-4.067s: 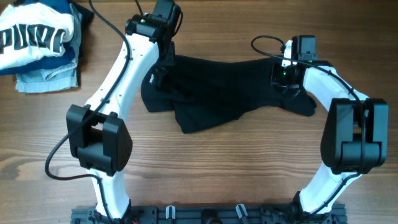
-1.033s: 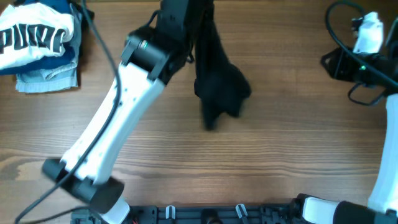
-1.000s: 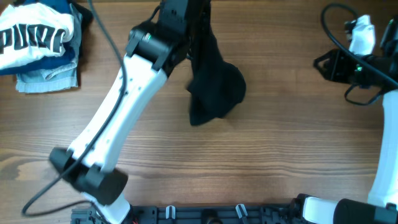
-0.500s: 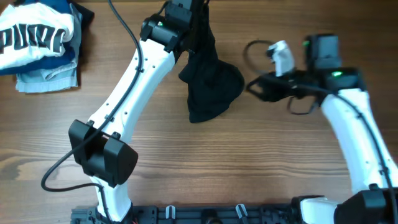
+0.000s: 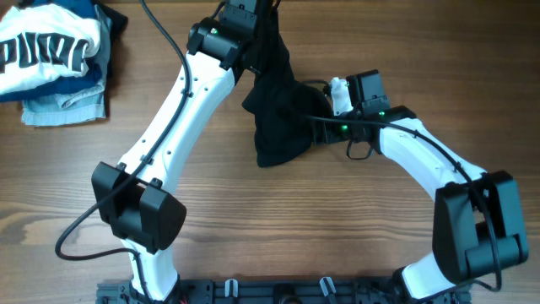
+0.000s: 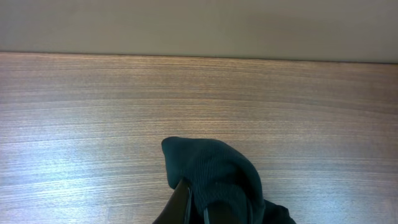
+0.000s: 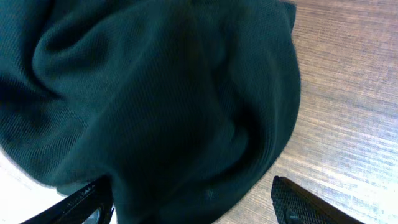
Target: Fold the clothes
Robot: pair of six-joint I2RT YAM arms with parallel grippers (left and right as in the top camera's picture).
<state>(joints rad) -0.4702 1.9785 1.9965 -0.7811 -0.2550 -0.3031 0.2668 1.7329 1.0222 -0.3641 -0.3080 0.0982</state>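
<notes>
A black garment (image 5: 283,110) hangs bunched from my left gripper (image 5: 268,24) at the far middle of the table, its lower end resting on the wood. In the left wrist view my left gripper (image 6: 199,208) is shut on a fold of the black garment (image 6: 214,171). My right gripper (image 5: 314,128) is open at the garment's right side. In the right wrist view the black garment (image 7: 161,106) fills the space between my right gripper's spread fingers (image 7: 193,205).
A stack of folded clothes (image 5: 52,59), with a white printed shirt on top, lies at the far left corner. The table's far edge (image 6: 199,56) runs close behind the left gripper.
My right arm has swung in from the far right to the hanging garment, its open fingers now around the cloth. The left gripper still holds the garment up in about the same place.
</notes>
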